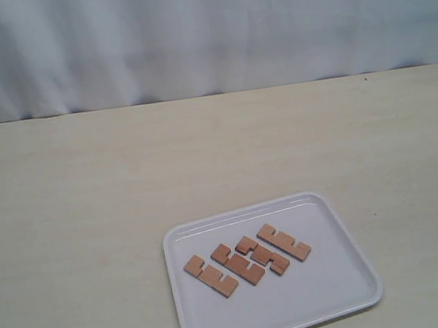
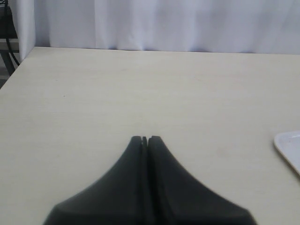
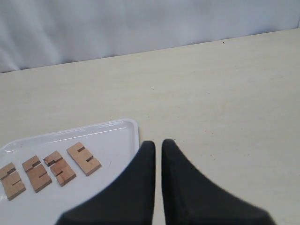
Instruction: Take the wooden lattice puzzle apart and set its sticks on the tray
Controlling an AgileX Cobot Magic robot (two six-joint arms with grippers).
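- pale table (image 1: pixel 90 231) carrying the white tray (image 1: pixel 335 294) near its front edge
- left gripper (image 2: pixel 144 139) pressed shut over bare table, gripping nothing
- right gripper (image 3: pixel 158 143) closed too, empty (by the tray's corner)
- four sticks (image 1: pixel 239 265) flat on the tray, side by side

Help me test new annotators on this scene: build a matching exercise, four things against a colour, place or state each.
Things:
1. sticks
2. tray
3. left gripper
4. right gripper

Descriptions:
A. white, resting on the table
B. shut, empty, sticks visible from its wrist camera
C. light brown, lying in a row
D. shut, empty, only a tray corner visible from its wrist camera

Pairs: 1-C, 2-A, 3-D, 4-B.
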